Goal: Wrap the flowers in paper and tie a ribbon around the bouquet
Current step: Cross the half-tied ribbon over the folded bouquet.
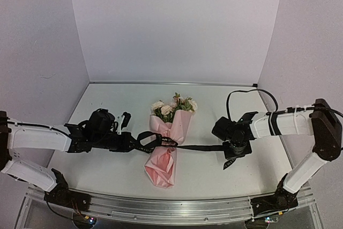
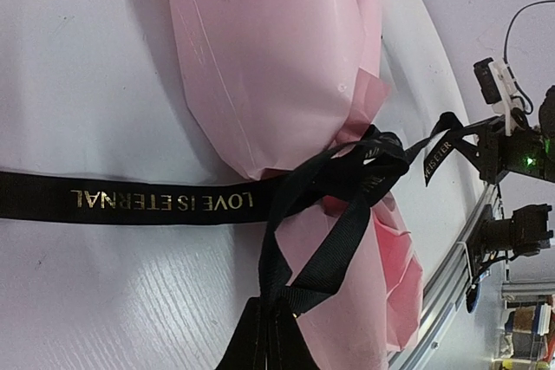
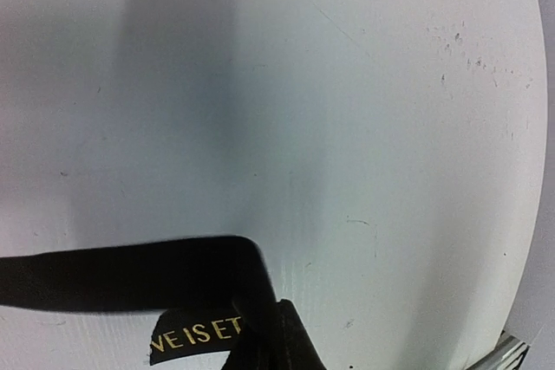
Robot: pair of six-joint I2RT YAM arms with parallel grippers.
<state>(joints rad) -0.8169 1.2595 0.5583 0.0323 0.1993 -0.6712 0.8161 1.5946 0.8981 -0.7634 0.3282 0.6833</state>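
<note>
The bouquet lies in the middle of the table, its flowers [image 1: 174, 105] pointing away from me and poking out of the pink paper [image 1: 167, 156]. The black ribbon [image 1: 201, 147] circles the paper's narrow waist, knotted there [image 2: 368, 162]. My left gripper [image 1: 140, 142] is just left of the waist, shut on a loop of the ribbon [image 2: 299, 240], with the fingertips pinching where its strands meet [image 2: 264, 302]. To the right of the bouquet, my right gripper [image 1: 229, 148] is shut on the ribbon's other stretch [image 3: 130, 270], which runs taut from the knot. The lettered tail [image 3: 195, 335] hangs beside the fingers [image 3: 290, 340].
A lettered length of ribbon [image 2: 165, 199] lies flat on the white table [image 1: 107, 105] left of the paper. White walls close in the back and sides. A metal rail [image 1: 171, 207] runs along the near edge by the arm bases.
</note>
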